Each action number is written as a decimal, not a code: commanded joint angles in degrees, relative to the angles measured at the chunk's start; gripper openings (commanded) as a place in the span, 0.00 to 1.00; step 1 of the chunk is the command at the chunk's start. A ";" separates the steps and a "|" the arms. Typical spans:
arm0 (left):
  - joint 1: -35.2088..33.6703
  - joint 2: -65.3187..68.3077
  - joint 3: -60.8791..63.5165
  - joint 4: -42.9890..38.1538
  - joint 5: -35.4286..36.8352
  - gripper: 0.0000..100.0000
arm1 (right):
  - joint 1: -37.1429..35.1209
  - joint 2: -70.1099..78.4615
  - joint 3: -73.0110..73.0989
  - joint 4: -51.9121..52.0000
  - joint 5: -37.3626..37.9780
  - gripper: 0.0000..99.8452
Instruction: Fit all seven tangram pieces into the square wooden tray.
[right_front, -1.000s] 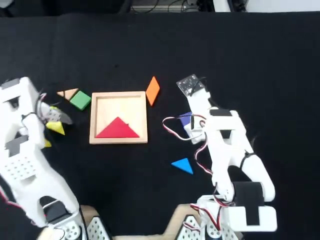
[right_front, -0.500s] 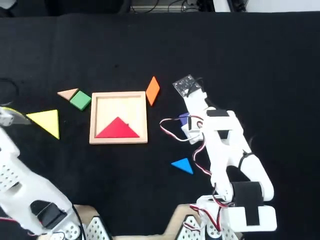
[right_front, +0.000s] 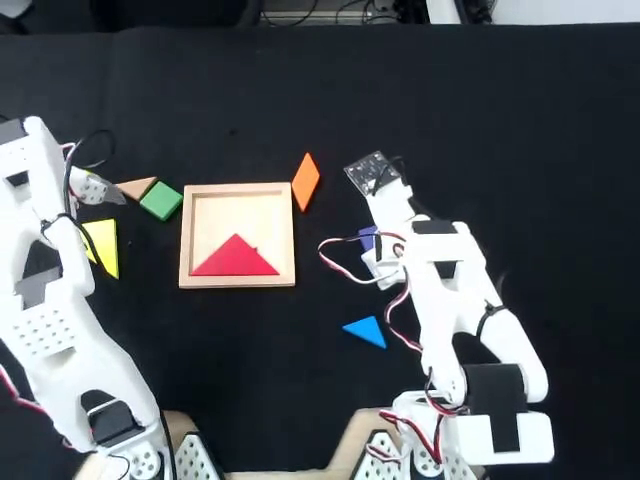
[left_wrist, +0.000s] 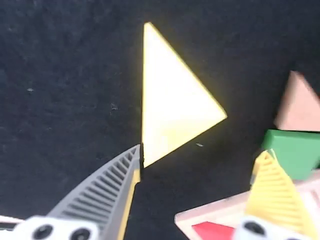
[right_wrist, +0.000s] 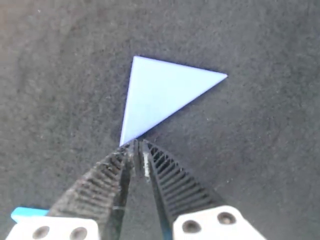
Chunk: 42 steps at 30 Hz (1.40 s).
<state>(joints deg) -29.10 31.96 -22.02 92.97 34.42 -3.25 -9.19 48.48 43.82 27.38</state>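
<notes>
Red triangle (right_front: 236, 258) sits in tray (right_front: 187, 240); six left; left gripper (left_wrist: 202, 150) spread by nine-o'clock yellow triangle (left_wrist: 170, 110); right gripper (right_wrist: 136, 146) clenched, seemingly empty.

Wooden tray (right_front: 186, 240), matt black cloth (right_front: 480, 100), ribbed plastic left gripper (left_wrist: 203, 150)
</notes>
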 joint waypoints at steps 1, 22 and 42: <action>-1.54 -1.05 2.68 -2.55 0.53 0.35 | -0.70 -0.13 -0.40 -0.79 0.44 0.01; -1.36 -1.14 13.67 -19.16 -7.56 0.35 | -0.79 -0.04 -0.13 -0.79 0.44 0.01; -3.91 -0.44 13.76 -21.63 -9.32 0.34 | -0.79 -0.04 -0.04 -0.79 0.44 0.01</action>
<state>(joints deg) -32.18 31.96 -6.99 72.31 25.54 -3.34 -9.19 48.48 43.82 27.38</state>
